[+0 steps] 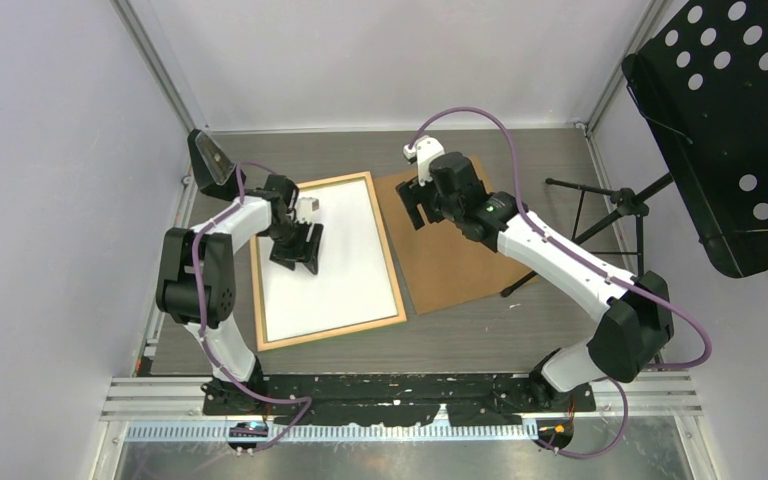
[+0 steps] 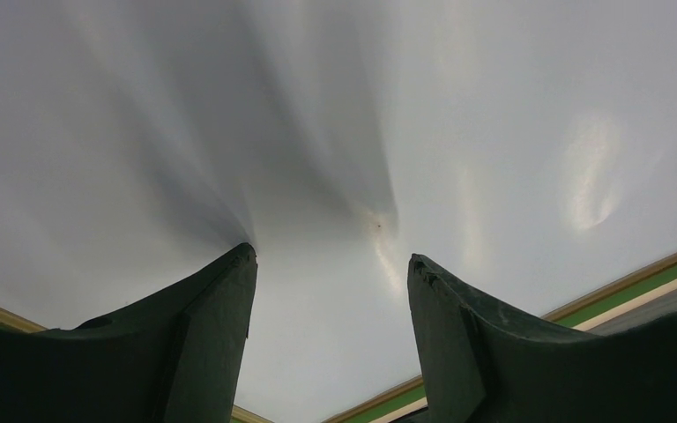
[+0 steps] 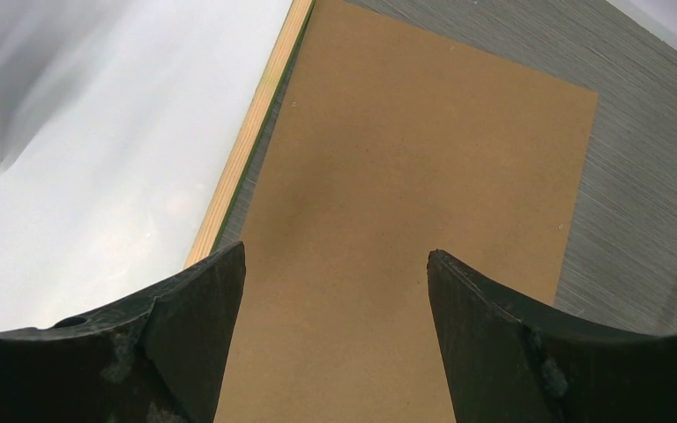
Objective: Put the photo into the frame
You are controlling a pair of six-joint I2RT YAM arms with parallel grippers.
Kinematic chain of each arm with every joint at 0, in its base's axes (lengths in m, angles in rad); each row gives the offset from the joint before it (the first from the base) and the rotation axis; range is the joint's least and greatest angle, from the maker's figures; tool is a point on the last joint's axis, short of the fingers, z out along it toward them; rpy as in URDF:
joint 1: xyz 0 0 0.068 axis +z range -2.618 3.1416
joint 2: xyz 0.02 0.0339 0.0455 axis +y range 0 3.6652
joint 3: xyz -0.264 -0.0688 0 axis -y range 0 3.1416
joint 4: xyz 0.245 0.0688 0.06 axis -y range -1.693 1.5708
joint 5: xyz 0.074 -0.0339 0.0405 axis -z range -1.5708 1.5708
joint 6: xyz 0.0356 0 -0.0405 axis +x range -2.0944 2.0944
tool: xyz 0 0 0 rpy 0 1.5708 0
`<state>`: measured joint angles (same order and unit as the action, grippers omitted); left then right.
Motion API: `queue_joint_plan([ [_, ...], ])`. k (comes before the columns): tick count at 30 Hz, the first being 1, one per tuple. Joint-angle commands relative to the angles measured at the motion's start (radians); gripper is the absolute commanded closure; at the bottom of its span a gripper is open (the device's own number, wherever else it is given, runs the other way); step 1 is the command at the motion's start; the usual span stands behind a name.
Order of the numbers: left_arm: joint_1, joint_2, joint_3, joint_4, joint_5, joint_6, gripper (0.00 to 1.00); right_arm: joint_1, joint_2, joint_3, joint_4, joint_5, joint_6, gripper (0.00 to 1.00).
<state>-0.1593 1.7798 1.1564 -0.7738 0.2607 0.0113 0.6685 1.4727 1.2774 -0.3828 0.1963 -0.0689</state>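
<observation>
Both pincers gape, holding nothing: the left pincer (image 2: 331,260) over the photo (image 1: 335,265), a white, faintly rippled sheet lying inside the wood-rimmed frame (image 1: 332,334) on the bench (image 1: 520,320); the right pincer (image 3: 335,253) above brown hardboard (image 3: 405,176).

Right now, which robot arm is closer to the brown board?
Right. The right gripper is over the brown board, at its far end; the left gripper is over the frame beside it.

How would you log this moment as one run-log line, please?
left gripper open, over photo | right gripper open, over brown board | photo white side up in frame | brown board beside frame
</observation>
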Motion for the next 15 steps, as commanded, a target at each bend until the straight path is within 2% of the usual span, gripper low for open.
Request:
queue_joint_plan([
  [1, -0.005, -0.039, -0.009, 0.006, -0.029, -0.025, 0.35, -0.011, -0.052, -0.006, 0.045, -0.011, 0.017, 0.19],
  [15, -0.013, -0.08, 0.029, 0.008, -0.038, -0.016, 0.33, -0.056, -0.045, -0.017, 0.053, -0.01, 0.027, 0.19],
])
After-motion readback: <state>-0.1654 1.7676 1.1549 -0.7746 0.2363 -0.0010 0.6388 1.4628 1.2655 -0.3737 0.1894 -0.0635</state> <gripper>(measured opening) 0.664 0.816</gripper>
